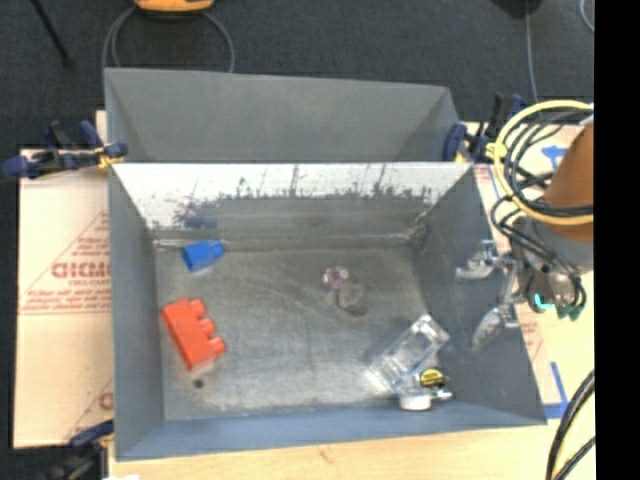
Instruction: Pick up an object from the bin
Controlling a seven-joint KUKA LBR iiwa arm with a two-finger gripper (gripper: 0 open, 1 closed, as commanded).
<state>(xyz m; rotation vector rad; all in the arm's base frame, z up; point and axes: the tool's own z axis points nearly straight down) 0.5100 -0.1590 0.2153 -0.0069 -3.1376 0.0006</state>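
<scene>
A grey metal bin (pixel 300 183) seen from above, with 5 small loose things on its floor. The robot's gripper (pixel 472 306) hangs over the bin's sloping right wall. Its 2 fingers (pixel 478 268) are spread wide apart, with nothing between them.

Nearest to it, low on the right of the floor, lies a clear plastic case (pixel 408 356), set on a diagonal. A small round silver and yellow gadget (pixel 425 399) touches its lower end. Near the middle sits a small pale pinkish lump (pixel 343 288), too small to identify. Well apart on the left lie a red building block (pixel 193 334) and, beyond it near the back wall, a small blue block (pixel 202 255).

The clear plastic case is probably light, stiff and slippery, and it may flex or crack under a hard squeeze. Across its narrow width looks the best place to take hold. The wall and the gadget beside it could crowd the fingers. The red building block seems light, rigid and less slick, but only one of its long sides is flat, the other being a row of knobs.
</scene>
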